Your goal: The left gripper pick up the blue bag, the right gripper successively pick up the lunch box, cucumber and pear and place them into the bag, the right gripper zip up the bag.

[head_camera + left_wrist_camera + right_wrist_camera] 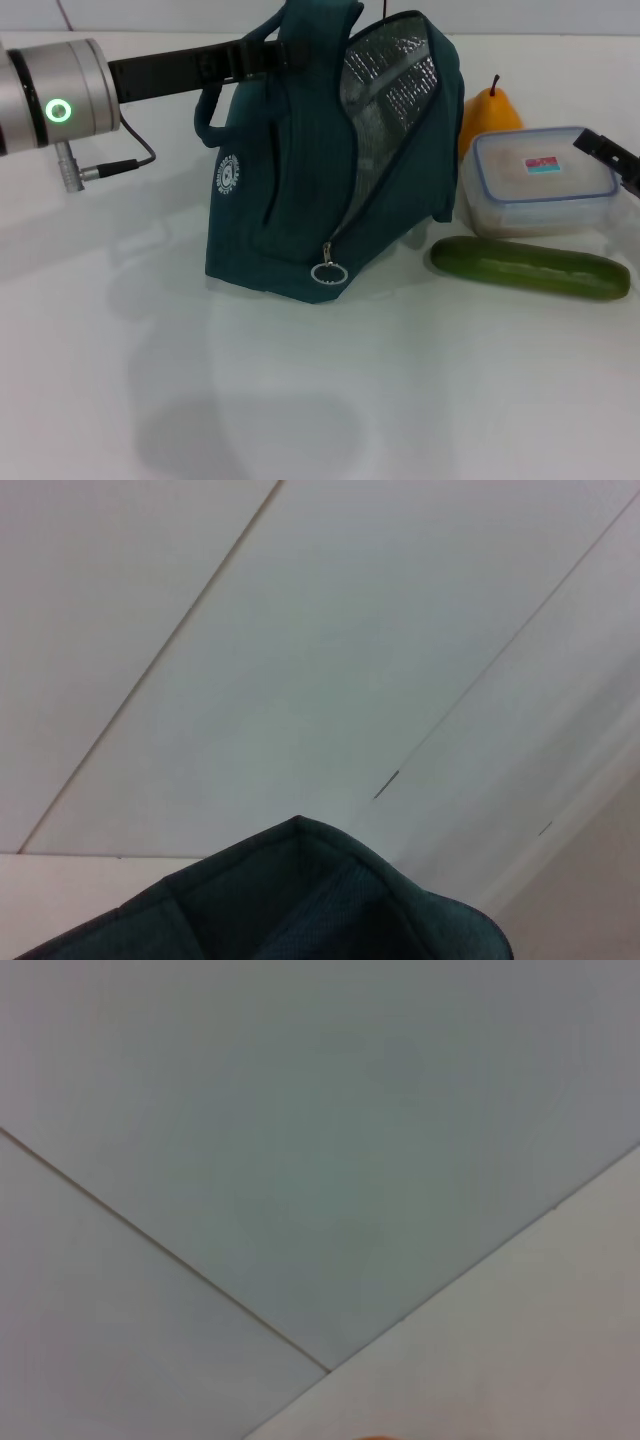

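Note:
The blue bag [290,200] stands upright on the white table, its side unzipped and open, showing a silver lining [390,90]. My left gripper [280,45] reaches in from the left and is shut on the bag's upper fabric. The bag's fabric also shows in the left wrist view [300,900]. The clear lunch box [540,185] with a blue-rimmed lid sits to the right of the bag. The cucumber [530,268] lies in front of it and the pear [490,112] stands behind it. My right gripper [612,160] is at the right edge, just over the lunch box's far right corner.
A round zipper pull [328,272] hangs at the bag's lower front. A cable [120,165] trails from my left wrist. The right wrist view shows only wall and table edge [330,1370].

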`<state>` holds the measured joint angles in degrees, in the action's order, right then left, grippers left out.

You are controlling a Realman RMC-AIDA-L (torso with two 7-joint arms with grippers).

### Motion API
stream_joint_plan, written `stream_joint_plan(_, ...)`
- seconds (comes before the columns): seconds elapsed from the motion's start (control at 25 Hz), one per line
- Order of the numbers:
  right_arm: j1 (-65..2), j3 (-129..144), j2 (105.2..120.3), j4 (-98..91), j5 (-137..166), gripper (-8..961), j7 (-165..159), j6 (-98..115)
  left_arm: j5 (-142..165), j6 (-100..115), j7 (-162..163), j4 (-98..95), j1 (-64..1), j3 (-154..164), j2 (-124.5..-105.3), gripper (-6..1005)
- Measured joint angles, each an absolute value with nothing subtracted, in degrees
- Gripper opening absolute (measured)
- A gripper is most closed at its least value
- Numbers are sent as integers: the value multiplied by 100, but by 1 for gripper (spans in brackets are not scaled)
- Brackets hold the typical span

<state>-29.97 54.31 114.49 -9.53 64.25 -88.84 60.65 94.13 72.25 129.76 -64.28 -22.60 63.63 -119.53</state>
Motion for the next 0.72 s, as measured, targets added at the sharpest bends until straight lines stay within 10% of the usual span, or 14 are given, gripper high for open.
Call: stream_joint_plan(0.72, -2944, 5432, 11479, -904, 6425, 808, -9205, 6526, 9403, 7189, 12955, -6416, -2247, 6304, -11953, 44)
